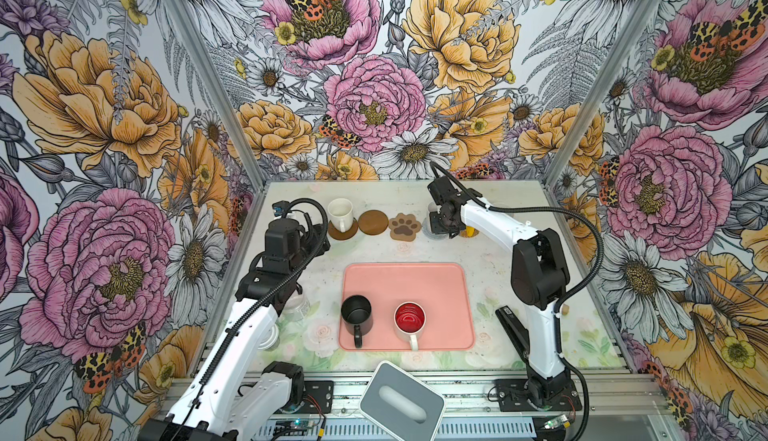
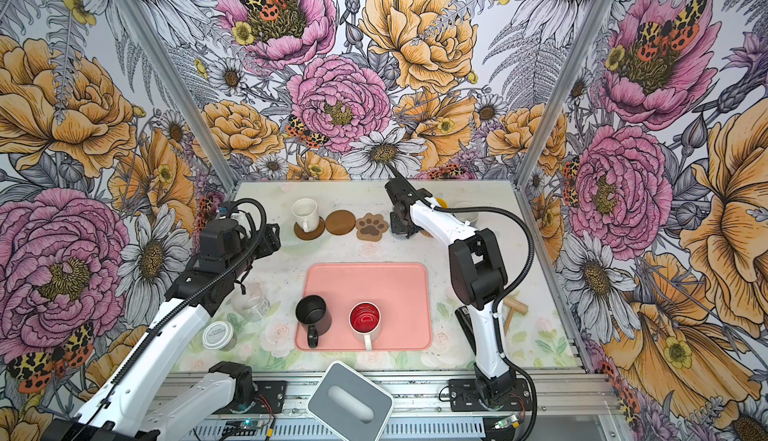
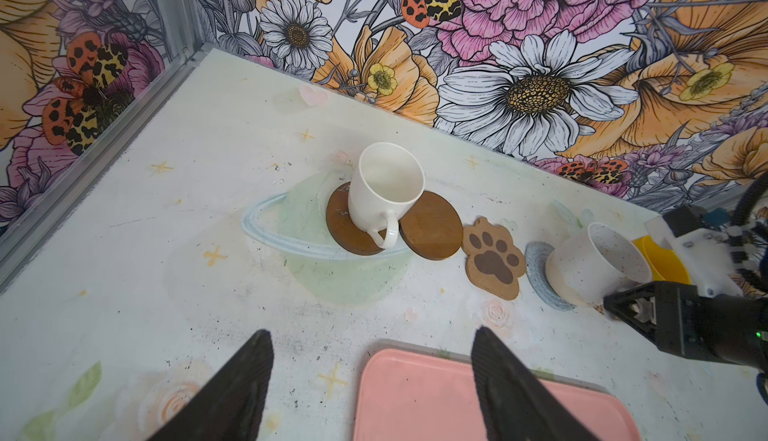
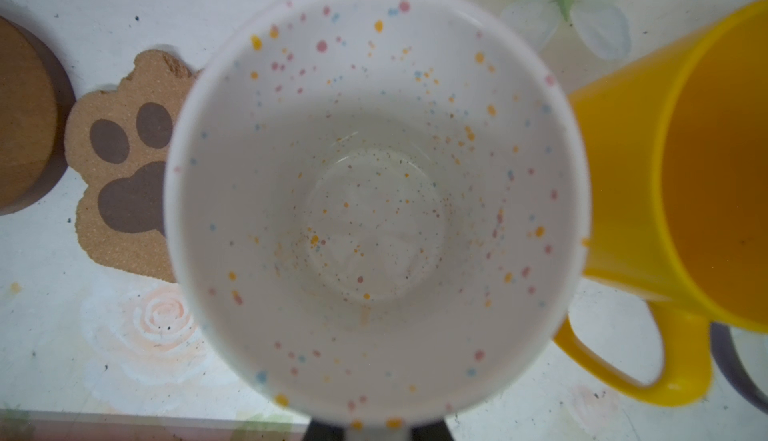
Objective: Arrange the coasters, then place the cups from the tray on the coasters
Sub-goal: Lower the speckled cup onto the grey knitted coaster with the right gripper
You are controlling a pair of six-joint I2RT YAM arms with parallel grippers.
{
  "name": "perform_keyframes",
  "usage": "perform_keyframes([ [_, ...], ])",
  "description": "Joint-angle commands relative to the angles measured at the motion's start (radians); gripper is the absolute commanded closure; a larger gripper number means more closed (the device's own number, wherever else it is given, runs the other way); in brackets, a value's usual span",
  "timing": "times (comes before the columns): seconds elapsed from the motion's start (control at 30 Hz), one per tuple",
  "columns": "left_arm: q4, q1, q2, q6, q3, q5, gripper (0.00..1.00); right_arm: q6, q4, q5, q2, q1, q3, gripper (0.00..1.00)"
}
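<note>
Right gripper (image 4: pixel 377 430) pinches the tilted speckled mug (image 4: pixel 374 189), apparently seating it on the grey woven coaster (image 3: pixel 537 266); next: level, release. Left gripper (image 3: pixel 372 337) spread, empty.

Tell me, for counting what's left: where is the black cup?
In both top views, the black cup stands near-left on the tray, left of the red-lined cup.
</note>
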Motion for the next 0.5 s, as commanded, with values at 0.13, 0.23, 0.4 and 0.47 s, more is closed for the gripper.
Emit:
perform_keyframes([
  [0.13, -0.010, 0.013, -0.013, 0.013, -0.014, -0.006, 0.23, 0.004, 0.093, 0.035, 0.013, -0.006, 0.057, 1.00],
  [0.23, -0.009, 0.013, -0.009, 0.013, -0.012, -0.005, 0.23, 0.003, 0.096, 0.047, 0.016, -0.006, 0.054, 1.00],
  [0.4, -0.010, 0.015, -0.004, 0.015, -0.010, -0.004, 0.23, 0.001, 0.102, 0.049, 0.014, -0.006, 0.054, 1.00],
  [0.47, -0.010, 0.016, -0.001, 0.015, -0.009, -0.004, 0.23, -0.001, 0.105, 0.050, 0.016, -0.005, 0.054, 1.00],
])
